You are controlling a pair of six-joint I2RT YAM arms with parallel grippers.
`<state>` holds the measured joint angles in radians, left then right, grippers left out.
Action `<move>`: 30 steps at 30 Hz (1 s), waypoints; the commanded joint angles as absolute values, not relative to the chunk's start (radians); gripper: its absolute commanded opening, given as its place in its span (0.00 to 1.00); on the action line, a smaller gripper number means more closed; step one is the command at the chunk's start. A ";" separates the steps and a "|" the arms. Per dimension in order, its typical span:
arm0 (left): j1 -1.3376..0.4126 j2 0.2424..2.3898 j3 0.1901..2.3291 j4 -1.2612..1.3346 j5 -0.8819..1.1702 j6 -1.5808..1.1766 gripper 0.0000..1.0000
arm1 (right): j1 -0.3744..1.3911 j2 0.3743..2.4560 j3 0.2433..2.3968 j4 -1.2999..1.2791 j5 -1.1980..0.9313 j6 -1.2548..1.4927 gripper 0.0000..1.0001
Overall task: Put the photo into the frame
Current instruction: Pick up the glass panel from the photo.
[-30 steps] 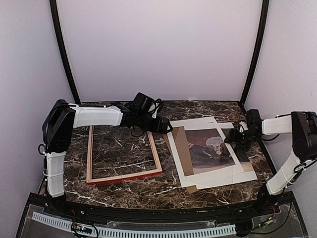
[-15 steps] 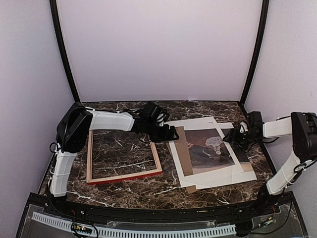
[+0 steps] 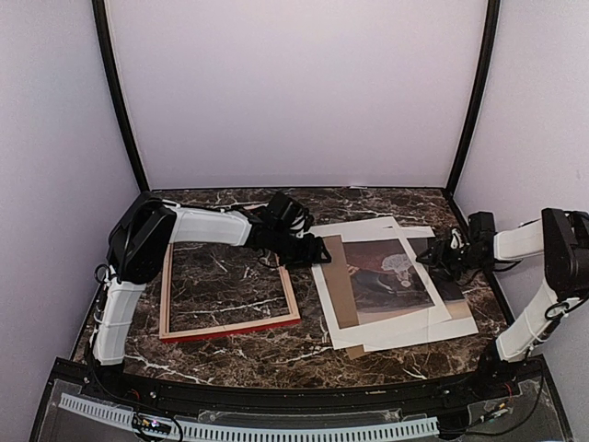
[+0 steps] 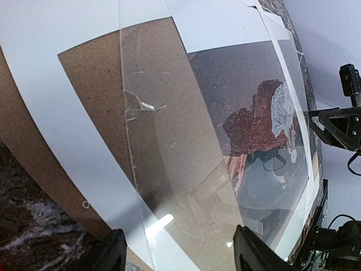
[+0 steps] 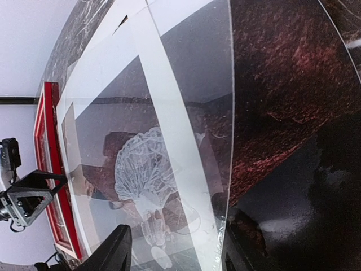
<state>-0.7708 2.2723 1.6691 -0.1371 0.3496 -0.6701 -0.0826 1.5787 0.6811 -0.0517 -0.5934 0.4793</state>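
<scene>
The photo [image 3: 386, 267], dark sepia with a pale figure and a white margin, lies face up in a stack of sheets at the right centre. It also shows in the left wrist view [image 4: 242, 96] and the right wrist view [image 5: 146, 169]. The frame [image 3: 230, 329] lies flat on the left with its pale wood side up and a red edge showing; its red side shows in the right wrist view [image 5: 46, 164]. My left gripper [image 3: 319, 250] is open and empty at the stack's left edge [image 4: 180, 257]. My right gripper [image 3: 433, 255] is open and empty over the stack's right edge [image 5: 175, 254].
The stack holds a brown board [image 4: 96, 73], a clear sheet [image 4: 186, 147] over the photo, and white paper [image 3: 433, 322]. All rest on a dark marble table [image 3: 276, 354]. Pale walls and black posts close in the back and sides.
My left arm has come down at the stack's left edge. My right gripper has stayed over the stack's right edge.
</scene>
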 commanded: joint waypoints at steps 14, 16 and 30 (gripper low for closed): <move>-0.779 2.289 1.591 -0.099 0.397 -0.706 0.64 | -0.089 1.545 0.694 -0.037 -0.713 0.416 0.45; -0.779 2.288 1.584 -0.090 0.395 -0.706 0.64 | -0.087 1.531 0.704 -0.059 -0.676 0.395 0.47; -0.778 2.288 1.564 -0.079 0.379 -0.682 0.64 | -0.063 1.551 0.781 -0.075 -0.625 0.348 0.63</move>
<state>-0.7662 2.2723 1.6062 -0.0120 0.3824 -0.6926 -0.0769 1.5425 0.7387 -0.0925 -0.6308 0.3717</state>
